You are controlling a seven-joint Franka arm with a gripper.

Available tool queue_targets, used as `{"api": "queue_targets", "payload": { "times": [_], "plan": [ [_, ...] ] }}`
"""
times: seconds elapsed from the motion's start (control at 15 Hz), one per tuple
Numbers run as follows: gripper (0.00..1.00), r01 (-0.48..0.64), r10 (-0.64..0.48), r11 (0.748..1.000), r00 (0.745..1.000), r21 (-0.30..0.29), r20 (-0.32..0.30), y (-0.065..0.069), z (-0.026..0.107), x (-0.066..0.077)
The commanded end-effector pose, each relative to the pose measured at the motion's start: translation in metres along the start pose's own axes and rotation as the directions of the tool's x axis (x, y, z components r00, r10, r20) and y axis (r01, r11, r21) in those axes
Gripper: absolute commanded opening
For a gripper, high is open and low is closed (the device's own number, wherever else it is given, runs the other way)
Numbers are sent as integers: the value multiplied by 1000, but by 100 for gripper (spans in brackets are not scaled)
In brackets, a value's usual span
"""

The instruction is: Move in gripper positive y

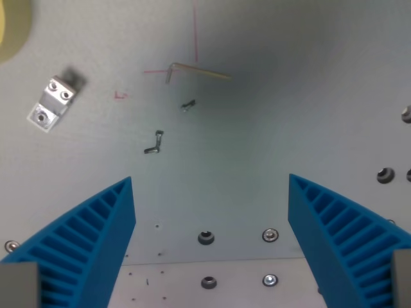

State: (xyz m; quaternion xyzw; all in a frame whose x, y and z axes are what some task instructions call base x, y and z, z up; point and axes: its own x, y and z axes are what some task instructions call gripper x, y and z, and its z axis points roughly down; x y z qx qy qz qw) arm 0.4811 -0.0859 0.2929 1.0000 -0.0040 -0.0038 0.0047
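My gripper (210,192) is open and empty, its two blue ribbed fingers (96,231) rising from the bottom corners of the wrist view. It hangs above a grey metal table (270,128). Between and beyond the fingers lie a small bent black piece (154,142), another tiny dark piece (188,104) and a thin brass-coloured hex key (196,70). Nothing sits between the jaws.
A small silver metal bracket (53,101) with two screws lies at the wrist view's left. A pale yellow object (13,25) fills the top left corner. Screws and bolt heads (270,235) dot the plate near the bottom and the right edge. Faint red lines (195,32) mark the surface.
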Motion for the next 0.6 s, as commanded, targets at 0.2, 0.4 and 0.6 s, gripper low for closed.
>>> {"api": "queue_targets", "payload": {
  "times": [0.2,0.4,0.6],
  "plan": [
    [100,15,-15,1000,1000,3,1,26,-2,6],
    [100,15,-15,1000,1000,3,1,41,-2,7],
    [100,15,-15,1000,1000,3,1,56,-2,7]
  ]
}}
